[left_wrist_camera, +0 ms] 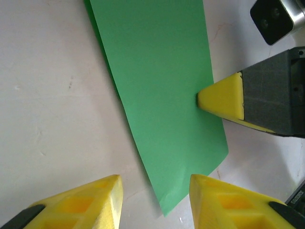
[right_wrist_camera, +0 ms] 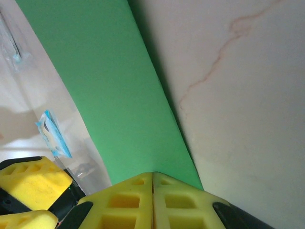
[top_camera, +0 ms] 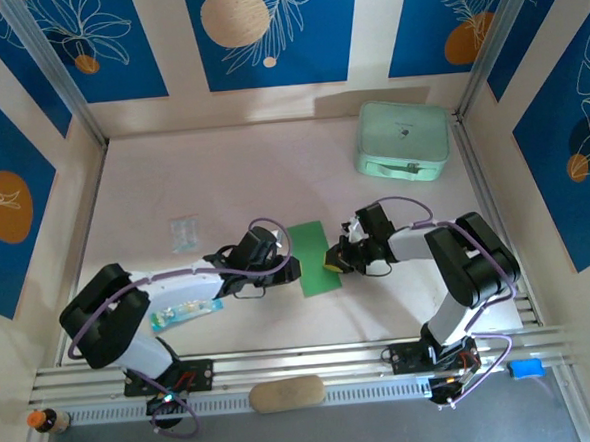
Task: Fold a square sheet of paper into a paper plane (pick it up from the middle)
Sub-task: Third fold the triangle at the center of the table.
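Right gripper [right_wrist_camera: 152,179], closed, touches green sheet [top_camera: 310,255] lying lengthwise near-to-far.

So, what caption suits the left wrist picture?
Left gripper open above the green paper; right gripper, shut, touches its edge.

The pale tabletop [top_camera: 272,172] carries a green sheet of paper [top_camera: 312,260] at centre, a mint case [top_camera: 402,139] upper right, a clear packet [top_camera: 184,233] at left, and a blue-printed wrapper [top_camera: 185,313] lower left.
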`<action>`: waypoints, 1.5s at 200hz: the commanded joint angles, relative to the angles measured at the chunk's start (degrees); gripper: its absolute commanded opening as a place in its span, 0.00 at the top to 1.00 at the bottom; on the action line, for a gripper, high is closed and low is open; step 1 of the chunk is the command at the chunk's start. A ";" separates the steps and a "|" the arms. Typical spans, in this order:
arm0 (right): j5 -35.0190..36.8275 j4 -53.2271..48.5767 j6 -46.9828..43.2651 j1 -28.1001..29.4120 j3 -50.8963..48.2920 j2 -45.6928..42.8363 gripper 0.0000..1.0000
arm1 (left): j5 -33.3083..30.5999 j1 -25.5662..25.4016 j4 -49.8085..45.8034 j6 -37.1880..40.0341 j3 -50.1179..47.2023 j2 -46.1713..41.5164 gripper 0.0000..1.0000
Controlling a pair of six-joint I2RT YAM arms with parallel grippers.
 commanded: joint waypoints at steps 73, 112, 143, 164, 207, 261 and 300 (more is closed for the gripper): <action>1.43 -3.65 1.81 0.35 -2.13 0.93 0.93 | 3.29 1.25 5.98 -4.08 1.10 6.33 0.64; 1.38 -3.65 1.63 0.22 -2.28 0.66 0.93 | 3.91 1.45 6.19 -4.84 2.06 8.41 0.65; 1.42 -3.70 1.52 0.09 -2.23 0.73 0.93 | 4.74 1.60 8.06 -5.75 2.22 9.90 0.68; 1.43 -3.70 1.46 0.05 -2.23 0.76 0.93 | 5.46 1.63 9.16 -6.31 2.35 10.77 0.71; 1.49 -3.72 1.36 -0.09 -2.34 0.61 0.93 | 6.43 1.69 11.29 -7.70 2.33 11.95 0.72; 1.39 -3.72 1.12 -0.26 -2.31 0.64 0.93 | 7.01 1.73 12.70 -8.66 2.25 12.49 0.76; 1.50 -3.72 1.15 -0.31 -2.45 0.46 0.93 | 7.16 1.82 12.88 -9.05 2.31 12.49 0.78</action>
